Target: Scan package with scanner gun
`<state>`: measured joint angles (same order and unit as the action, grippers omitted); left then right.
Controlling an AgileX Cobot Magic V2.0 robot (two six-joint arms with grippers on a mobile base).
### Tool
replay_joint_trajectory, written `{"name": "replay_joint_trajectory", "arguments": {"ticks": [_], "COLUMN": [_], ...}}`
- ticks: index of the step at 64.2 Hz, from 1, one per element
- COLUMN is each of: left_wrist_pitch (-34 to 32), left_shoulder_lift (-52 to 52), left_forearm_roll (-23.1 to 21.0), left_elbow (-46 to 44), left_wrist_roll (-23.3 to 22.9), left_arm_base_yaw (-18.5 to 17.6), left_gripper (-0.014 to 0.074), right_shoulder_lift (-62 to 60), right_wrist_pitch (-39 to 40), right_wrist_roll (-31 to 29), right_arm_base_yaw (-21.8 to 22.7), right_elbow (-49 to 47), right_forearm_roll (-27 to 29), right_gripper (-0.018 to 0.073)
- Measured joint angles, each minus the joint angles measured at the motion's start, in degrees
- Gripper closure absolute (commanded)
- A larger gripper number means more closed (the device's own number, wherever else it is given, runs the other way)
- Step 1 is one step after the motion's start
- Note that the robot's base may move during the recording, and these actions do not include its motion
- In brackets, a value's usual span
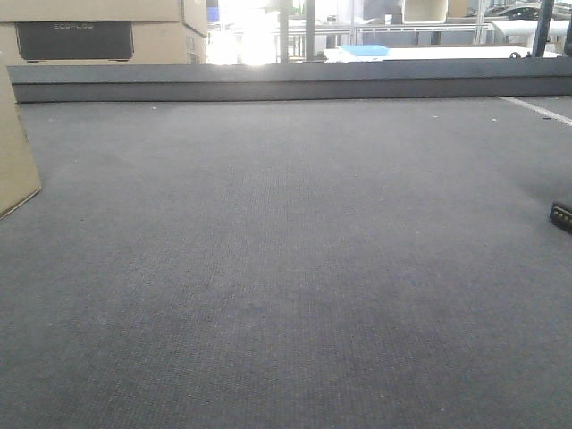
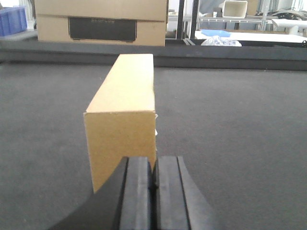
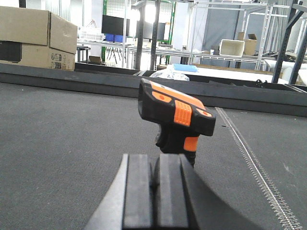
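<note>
On a grey carpeted table (image 1: 286,268), the left end effector (image 2: 153,191), pads pressed together, sits just beside a tan cardboard package (image 2: 125,120), while the right end effector (image 3: 154,191) is closed on nothing just behind an upright black-and-orange scanner gun (image 3: 176,115).

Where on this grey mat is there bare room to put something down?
The wide middle of the mat, between the box at the left edge and the scanner at the right edge, is bare. Only those edges are taken.
</note>
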<state>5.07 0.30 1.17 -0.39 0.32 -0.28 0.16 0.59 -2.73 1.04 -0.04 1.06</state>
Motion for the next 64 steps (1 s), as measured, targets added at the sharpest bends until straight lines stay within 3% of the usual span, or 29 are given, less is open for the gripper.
{"name": "replay_joint_trajectory", "arguments": {"ticks": [9,29,40,64], "left_wrist_pitch": [-3.9,-4.1,-3.7,-3.7], "left_shoulder_lift": [0.0,0.0,0.0,0.0], "left_forearm_roll": [-1.2,-1.2,0.1,0.7], "left_elbow": [0.3,0.5,0.5,0.5], "left_wrist_roll": [1.8,2.0,-2.5,-3.5], "left_arm_base_yaw": [0.0,0.0,0.0,0.0], "left_gripper": [0.0708,0.0708,0.0708,0.0708], "right_shoulder_lift": [0.0,0.0,0.0,0.0], "right_wrist_pitch": [0.0,0.0,0.0,0.0], "right_wrist_roll": [0.0,0.0,0.0,0.0], "right_arm_base_yaw": [0.0,0.0,0.0,0.0], "right_elbow": [0.0,0.0,0.0,0.0], "right_forearm_roll": [0.0,0.0,0.0,0.0], "right_gripper": [0.0728,0.0728,0.0728,0.0728]}}
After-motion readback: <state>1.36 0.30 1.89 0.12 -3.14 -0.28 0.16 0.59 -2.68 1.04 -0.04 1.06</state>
